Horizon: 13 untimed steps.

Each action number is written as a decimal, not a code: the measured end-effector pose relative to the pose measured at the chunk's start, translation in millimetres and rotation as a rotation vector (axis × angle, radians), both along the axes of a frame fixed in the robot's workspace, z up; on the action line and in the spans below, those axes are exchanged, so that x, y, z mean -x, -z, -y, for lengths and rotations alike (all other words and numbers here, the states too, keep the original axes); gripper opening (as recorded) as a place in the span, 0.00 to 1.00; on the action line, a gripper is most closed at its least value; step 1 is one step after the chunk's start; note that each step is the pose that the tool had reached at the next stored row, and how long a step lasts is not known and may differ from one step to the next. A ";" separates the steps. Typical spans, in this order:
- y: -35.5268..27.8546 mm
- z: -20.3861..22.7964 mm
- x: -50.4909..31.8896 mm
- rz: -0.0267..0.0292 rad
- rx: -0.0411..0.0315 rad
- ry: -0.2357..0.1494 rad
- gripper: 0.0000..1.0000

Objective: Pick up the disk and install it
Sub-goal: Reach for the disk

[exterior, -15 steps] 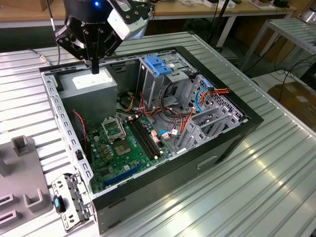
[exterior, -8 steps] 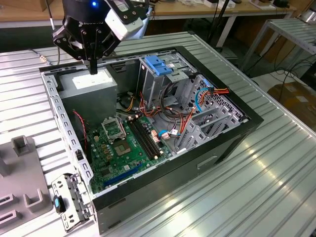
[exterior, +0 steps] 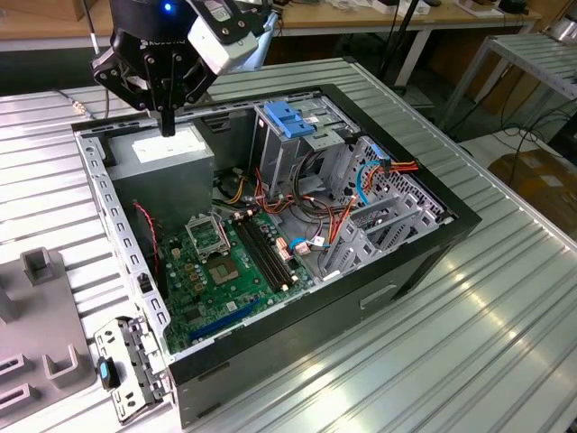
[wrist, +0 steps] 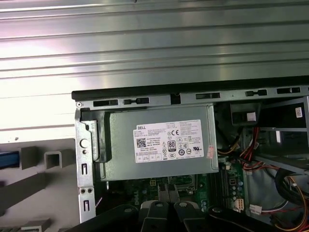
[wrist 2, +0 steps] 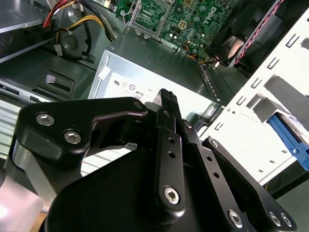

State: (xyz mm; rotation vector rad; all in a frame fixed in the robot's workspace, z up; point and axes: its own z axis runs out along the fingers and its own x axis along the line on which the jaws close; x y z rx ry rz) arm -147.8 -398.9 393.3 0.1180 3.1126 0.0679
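Note:
My gripper (exterior: pixel 167 122) hangs shut and holds nothing, just above the big grey power-supply box (exterior: pixel 171 155) in the corner of the open computer case (exterior: pixel 270 225) at the exterior view's left. In the second wrist view its black fingers (wrist 2: pixel 167 104) meet over the box's white label (wrist 2: pixel 130 87). Of the disk I see little: a bright blue rail edge (wrist: pixel 8 159) beside a grey fixture outside the case, and a blue strip (wrist 2: pixel 287 137) past the pale case wall. The gripper is well apart from it.
The case holds a green motherboard (exterior: pixel 221 262), red and orange cables (exterior: pixel 334 212) and a drive cage topped by a light-blue latch plate (exterior: pixel 288 117). A grey slotted fixture (exterior: pixel 41 316) lies on the ribbed metal table (exterior: pixel 469 334), and a metal latch door is swung open from the case's edge.

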 end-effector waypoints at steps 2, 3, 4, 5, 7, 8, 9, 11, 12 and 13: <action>0.0 0.0 0.5 0.0000 -0.0001 0.000 0.11; 0.0 0.0 0.9 0.0000 0.0000 0.000 0.11; 0.0 0.0 1.1 0.0000 0.0000 0.000 0.11; 0.0 0.0 1.5 0.0000 0.0000 0.000 0.11; 0.0 0.0 2.0 0.0000 0.0000 0.000 0.11; 0.0 0.0 2.2 0.0000 0.0000 0.000 0.11; 0.0 0.0 2.7 0.0000 0.0000 0.000 0.11; 0.0 0.0 3.3 0.0000 0.0000 0.000 0.11; 0.0 0.0 3.9 0.0000 0.0000 0.000 0.11; 0.0 0.0 4.4 0.0000 0.0000 0.000 0.11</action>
